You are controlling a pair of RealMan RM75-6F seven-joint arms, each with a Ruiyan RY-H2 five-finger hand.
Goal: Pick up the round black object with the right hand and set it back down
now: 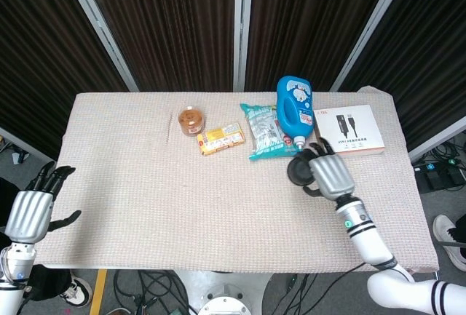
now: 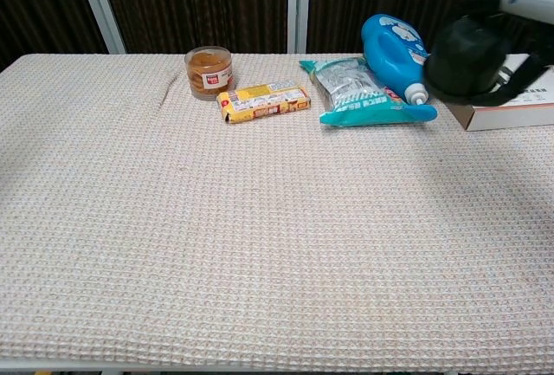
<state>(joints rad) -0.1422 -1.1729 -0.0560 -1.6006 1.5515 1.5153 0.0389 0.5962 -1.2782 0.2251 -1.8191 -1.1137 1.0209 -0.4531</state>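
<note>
My right hand (image 1: 329,173) grips the round black object (image 1: 298,170), with its fingers wrapped around it, over the table just in front of the teal snack bag. In the chest view the round black object (image 2: 465,58) shows large at the upper right, held above the cloth by the right hand (image 2: 525,11), partly hiding the white box. My left hand (image 1: 33,208) hangs off the table's left front corner with fingers spread and nothing in it; only the head view shows it.
Along the back of the cloth-covered table (image 1: 182,198) lie a glass jar (image 1: 191,120), a yellow packet (image 1: 220,138), a teal snack bag (image 1: 266,132), a blue bottle (image 1: 294,105) and a white box (image 1: 351,129).
</note>
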